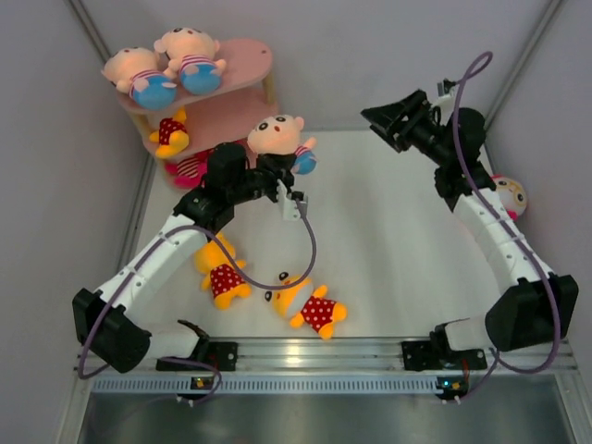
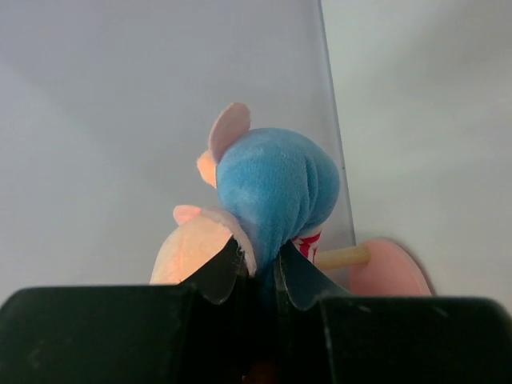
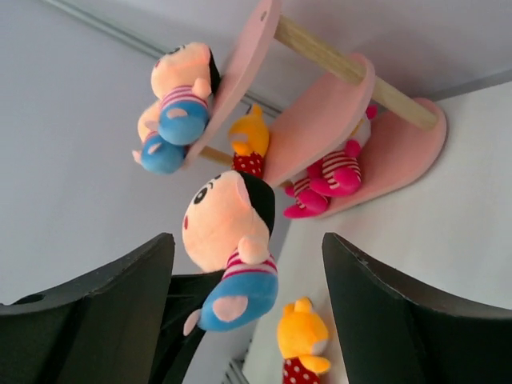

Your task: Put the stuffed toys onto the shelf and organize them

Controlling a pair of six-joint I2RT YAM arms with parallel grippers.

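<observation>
My left gripper (image 1: 289, 176) (image 2: 260, 268) is shut on the blue shorts of a boy doll (image 1: 277, 137) (image 2: 272, 184) (image 3: 228, 232) and holds it in the air just right of the pink shelf (image 1: 242, 57) (image 3: 320, 120). Two boy dolls (image 1: 139, 76) (image 1: 190, 60) lie on the top tier. A yellow bear (image 1: 171, 134) (image 3: 250, 136) is on the middle tier and two pink dolls are on the bottom one. Two yellow bears (image 1: 222, 275) (image 1: 313, 307) lie on the table. My right gripper (image 1: 393, 116) (image 3: 246, 248) hangs open and empty, facing the held doll.
Another stuffed toy with a peach face (image 1: 511, 196) lies by the right wall behind my right arm. Grey walls close in the left, back and right. A metal rail (image 1: 314, 351) runs along the near edge.
</observation>
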